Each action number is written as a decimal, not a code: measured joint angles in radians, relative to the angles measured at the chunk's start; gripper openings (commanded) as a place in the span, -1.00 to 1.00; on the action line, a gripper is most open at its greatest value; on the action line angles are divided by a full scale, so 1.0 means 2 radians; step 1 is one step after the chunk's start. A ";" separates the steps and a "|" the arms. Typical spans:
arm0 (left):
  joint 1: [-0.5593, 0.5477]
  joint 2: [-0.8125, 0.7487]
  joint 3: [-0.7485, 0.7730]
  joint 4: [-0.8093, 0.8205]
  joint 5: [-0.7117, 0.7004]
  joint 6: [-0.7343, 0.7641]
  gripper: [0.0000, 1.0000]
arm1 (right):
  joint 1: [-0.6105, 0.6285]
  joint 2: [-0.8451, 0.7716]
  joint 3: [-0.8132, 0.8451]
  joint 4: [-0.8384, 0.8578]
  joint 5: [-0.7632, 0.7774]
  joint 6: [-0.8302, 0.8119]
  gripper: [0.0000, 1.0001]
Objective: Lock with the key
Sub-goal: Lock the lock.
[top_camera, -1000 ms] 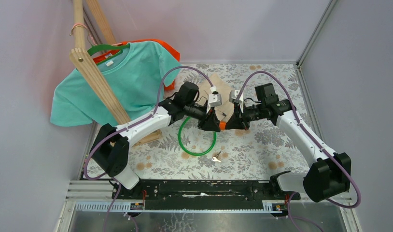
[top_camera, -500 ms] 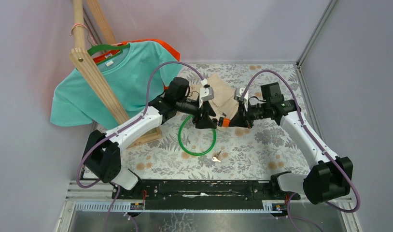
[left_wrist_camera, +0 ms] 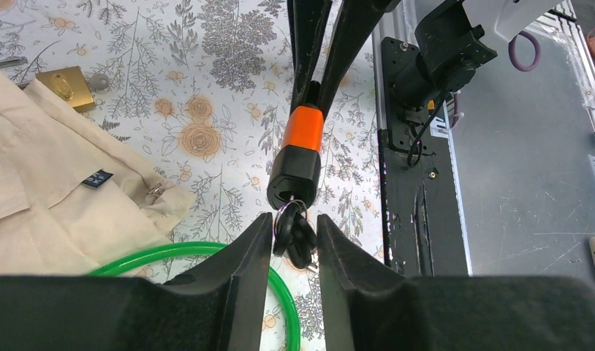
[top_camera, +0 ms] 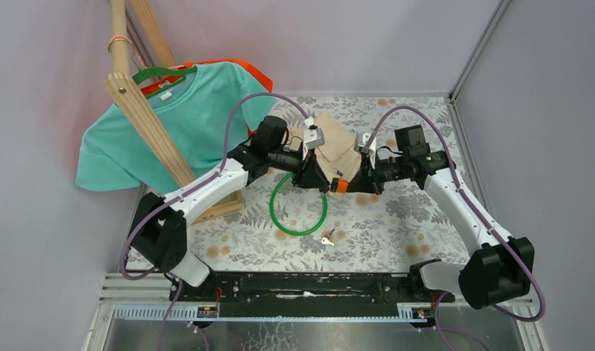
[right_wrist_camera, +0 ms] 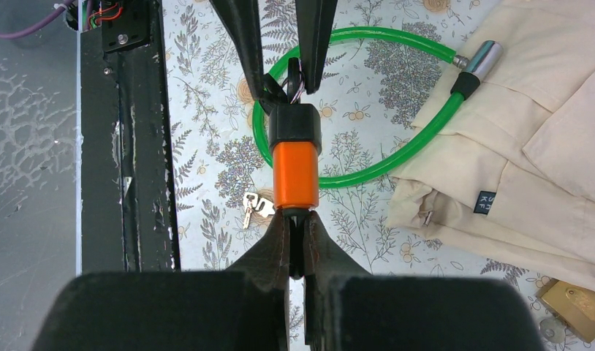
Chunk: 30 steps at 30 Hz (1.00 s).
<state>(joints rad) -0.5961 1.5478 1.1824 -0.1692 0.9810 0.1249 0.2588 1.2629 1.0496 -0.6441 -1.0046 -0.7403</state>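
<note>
Enclosing floral-print table [top_camera: 397, 219], cable lock [right_wrist_camera: 294, 175]: lilac walls [top_camera: 353, 44]; teal shirt [top_camera: 199, 117] left

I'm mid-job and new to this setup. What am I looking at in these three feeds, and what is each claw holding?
You see two robot arms, each ending in a two-finger claw. The wide picture comes from a fixed camera above and behind them; the other two come from a camera on each wrist, looking along its own fingers. The right gripper is clamped on the orange end of a cable lock. The left gripper is closing on the black keys hanging at the lock's black end. On the flowered table lie a green cable loop, a beige cloth, a brass padlock and loose keys. A teal shirt hangs at the left.
</note>
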 measured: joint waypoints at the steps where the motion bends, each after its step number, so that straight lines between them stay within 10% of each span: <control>1: 0.000 0.002 0.000 0.000 0.000 -0.002 -0.37 | 0.000 0.000 0.000 0.000 0.000 0.000 -1.00; 11: -0.003 0.015 0.009 0.000 0.008 -0.013 -0.98 | -0.001 -0.006 -0.003 0.000 0.006 -0.002 -1.00; 30: 0.017 -0.010 0.008 -0.035 0.019 0.076 -1.00 | -0.021 -0.055 -0.005 -0.030 0.054 -0.046 -1.00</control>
<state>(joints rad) -0.5617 1.5280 1.1992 -0.2401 1.0180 0.2775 0.2176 1.1538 1.0393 -0.7033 -0.8959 -0.8318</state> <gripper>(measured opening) 0.123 0.052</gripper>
